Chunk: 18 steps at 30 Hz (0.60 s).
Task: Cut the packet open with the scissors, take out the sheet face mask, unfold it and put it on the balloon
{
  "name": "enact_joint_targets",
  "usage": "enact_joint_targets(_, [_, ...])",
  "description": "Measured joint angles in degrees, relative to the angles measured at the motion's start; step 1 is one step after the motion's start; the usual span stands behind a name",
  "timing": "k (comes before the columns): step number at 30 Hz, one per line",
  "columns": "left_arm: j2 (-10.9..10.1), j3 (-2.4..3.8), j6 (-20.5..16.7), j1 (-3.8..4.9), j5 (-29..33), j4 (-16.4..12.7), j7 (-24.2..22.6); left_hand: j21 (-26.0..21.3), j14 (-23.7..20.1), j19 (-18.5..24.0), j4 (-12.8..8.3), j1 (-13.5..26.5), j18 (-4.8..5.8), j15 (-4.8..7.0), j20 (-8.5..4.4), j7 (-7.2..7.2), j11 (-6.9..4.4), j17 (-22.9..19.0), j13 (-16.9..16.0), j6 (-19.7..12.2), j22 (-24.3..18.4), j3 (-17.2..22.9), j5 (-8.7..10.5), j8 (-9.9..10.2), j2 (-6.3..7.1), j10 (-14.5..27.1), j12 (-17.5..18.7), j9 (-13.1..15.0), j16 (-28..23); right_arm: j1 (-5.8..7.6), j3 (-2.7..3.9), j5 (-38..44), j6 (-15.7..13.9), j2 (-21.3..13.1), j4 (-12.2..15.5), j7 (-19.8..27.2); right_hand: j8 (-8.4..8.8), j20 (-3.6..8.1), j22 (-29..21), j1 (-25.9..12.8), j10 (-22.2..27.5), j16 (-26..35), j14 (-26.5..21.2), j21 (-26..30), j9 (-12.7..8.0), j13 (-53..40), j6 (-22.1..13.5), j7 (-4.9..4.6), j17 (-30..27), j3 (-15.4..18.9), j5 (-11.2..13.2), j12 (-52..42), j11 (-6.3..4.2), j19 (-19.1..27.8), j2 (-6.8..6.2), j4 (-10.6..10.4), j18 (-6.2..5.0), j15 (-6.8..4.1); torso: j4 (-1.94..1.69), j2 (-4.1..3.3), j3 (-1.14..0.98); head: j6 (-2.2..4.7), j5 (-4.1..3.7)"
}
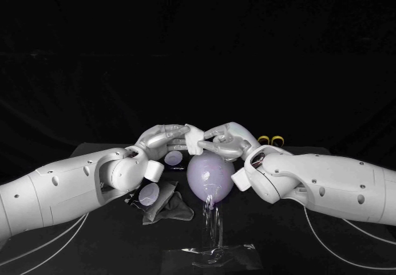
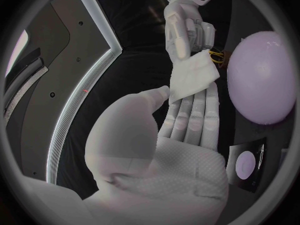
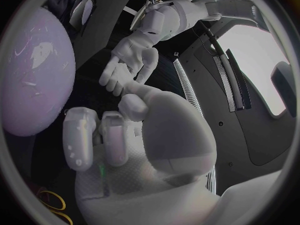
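The folded white sheet mask [image 1: 194, 140] [image 2: 194, 76] hangs just above the pale purple balloon [image 1: 209, 172] [image 2: 262, 77] [image 3: 34, 70]. My left hand [image 1: 163, 139] [image 2: 187, 130] is opening to let go of it. My right hand [image 1: 226, 140] [image 3: 109, 135] meets it from the other side, and its fingertips [image 2: 180, 47] hold the mask's right edge. The cut dark packet [image 1: 163, 207] with a purple oval lies on the table left of the balloon. The yellow-handled scissors [image 1: 270, 139] [image 3: 53, 200] lie behind my right hand.
The balloon sits on a clear stand [image 1: 213, 253] near the table's front edge. A second dark packet piece [image 1: 173, 158] [image 2: 247, 164] with a purple oval lies under my left hand. Both forearms flank the balloon closely.
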<state>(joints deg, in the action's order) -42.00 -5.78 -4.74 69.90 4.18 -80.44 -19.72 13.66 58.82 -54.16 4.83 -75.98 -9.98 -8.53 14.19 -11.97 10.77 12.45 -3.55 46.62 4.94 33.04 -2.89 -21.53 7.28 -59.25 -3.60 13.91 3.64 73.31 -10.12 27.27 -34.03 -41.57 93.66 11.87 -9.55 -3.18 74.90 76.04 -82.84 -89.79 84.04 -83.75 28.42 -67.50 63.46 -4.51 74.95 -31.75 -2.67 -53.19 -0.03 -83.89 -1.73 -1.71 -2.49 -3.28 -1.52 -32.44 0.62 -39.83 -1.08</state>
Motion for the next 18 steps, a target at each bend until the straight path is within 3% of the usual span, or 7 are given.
enact_joint_targets(3, [0.01, 0.00, -1.73, 0.00, -2.44, 0.46, 0.17, -1.00, -1.68, 1.29, 0.43, 0.83, 0.00, -0.58, 0.90, 0.26, 0.68, -0.17, -0.05, -0.95, -0.54, -1.47, 0.00, 0.79, 1.17, 0.69, 0.00, -0.32, 0.00, -0.02, 0.11, -1.60, 0.01, -0.52, 0.62, 0.77, 0.00, 0.00, 0.00, -0.29, -0.08, 0.03, 0.00, 0.00, 0.00, 0.00, 0.00, 0.00, 0.00, -0.63, 0.00, 0.00, -0.08, 0.00, 0.00, 0.63, 0.00, 0.00, 0.01, 0.01, -0.01, -0.02, 0.01])
enact_joint_targets(9, [0.27, 0.00, -4.97, 0.00, -7.05, 2.47, 0.84, -2.15, -4.01, 3.20, 1.07, 1.31, 0.02, -1.56, 1.99, 0.60, 1.44, -0.35, -0.05, -2.44, -1.02, -3.68, 0.00, 1.81, 2.15, 2.67, 0.00, -0.84, 0.00, -0.02, 0.32, -4.38, 0.07, -1.32, 1.14, 2.04, -0.01, 0.29, 0.03, -0.60, -0.18, 0.05, 0.00, 0.00, 0.00, 0.00, -0.01, 0.01, 0.00, -0.93, 0.00, 0.00, -0.18, -0.10, -0.31, 0.93, 0.01, 0.00, 0.04, 0.03, -0.01, 0.38, -0.12])
enact_joint_targets(18, [0.13, -0.02, -8.47, 0.00, -11.45, 5.82, 1.40, -2.82, -5.88, 4.44, 0.38, 0.45, 0.09, -1.99, 2.19, 0.80, 1.92, -0.44, -0.10, -3.24, -1.01, -4.98, 0.01, 2.26, 2.84, 4.42, -0.24, -0.97, 0.01, -0.02, 0.46, -7.24, 0.01, -1.57, -0.23, 3.32, -0.01, 0.30, 0.05, -0.91, -0.19, -0.01, -0.01, 0.01, 0.00, 0.04, -0.02, 0.02, -0.04, -1.08, 0.01, 0.00, -0.19, -0.10, -0.30, 1.08, 0.02, 0.01, 0.01, 0.03, 0.01, 0.97, -0.41])
